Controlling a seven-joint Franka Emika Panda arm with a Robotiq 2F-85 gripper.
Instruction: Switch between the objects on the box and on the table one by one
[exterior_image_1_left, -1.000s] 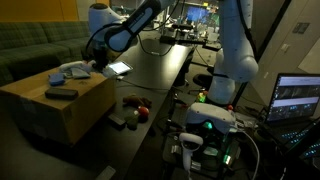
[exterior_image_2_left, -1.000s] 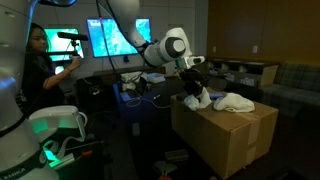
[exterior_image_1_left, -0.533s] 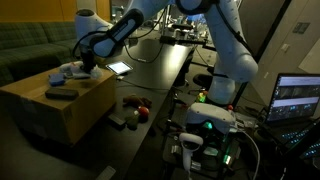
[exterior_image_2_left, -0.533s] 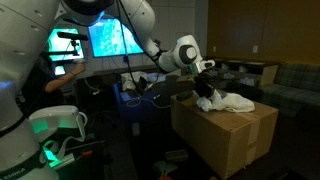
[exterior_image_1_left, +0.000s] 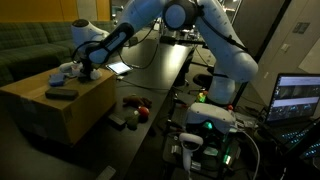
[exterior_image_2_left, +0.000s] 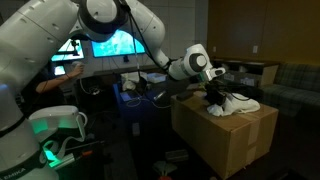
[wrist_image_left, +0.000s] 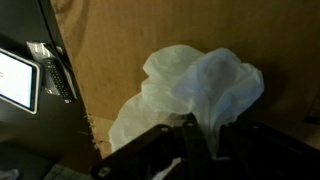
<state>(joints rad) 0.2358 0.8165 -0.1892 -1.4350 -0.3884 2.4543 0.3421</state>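
Note:
A white cloth (exterior_image_1_left: 64, 73) lies on top of the cardboard box (exterior_image_1_left: 72, 112), also seen in an exterior view (exterior_image_2_left: 240, 103) on the box (exterior_image_2_left: 232, 142). My gripper (exterior_image_1_left: 80, 70) (exterior_image_2_left: 215, 97) is down on the cloth. In the wrist view the cloth (wrist_image_left: 190, 85) fills the middle, and the fingers (wrist_image_left: 203, 135) are close together with a fold of it between them. A black flat object (exterior_image_1_left: 61, 93) lies on the box near its front edge. On the dark table are a red object (exterior_image_1_left: 130, 101), a small red ball (exterior_image_1_left: 143, 112) and a black item (exterior_image_1_left: 118, 121).
A lit tablet (exterior_image_1_left: 118, 68) lies on the table behind the box and also shows in the wrist view (wrist_image_left: 15, 80). A laptop (exterior_image_1_left: 297, 100) stands beside the robot base (exterior_image_1_left: 212, 120). A person (exterior_image_2_left: 45, 85) sits by monitors (exterior_image_2_left: 115, 42).
My gripper has moved across the box top toward the far end, over the white cloth, and has come down onto it. The objects on the table have not moved.

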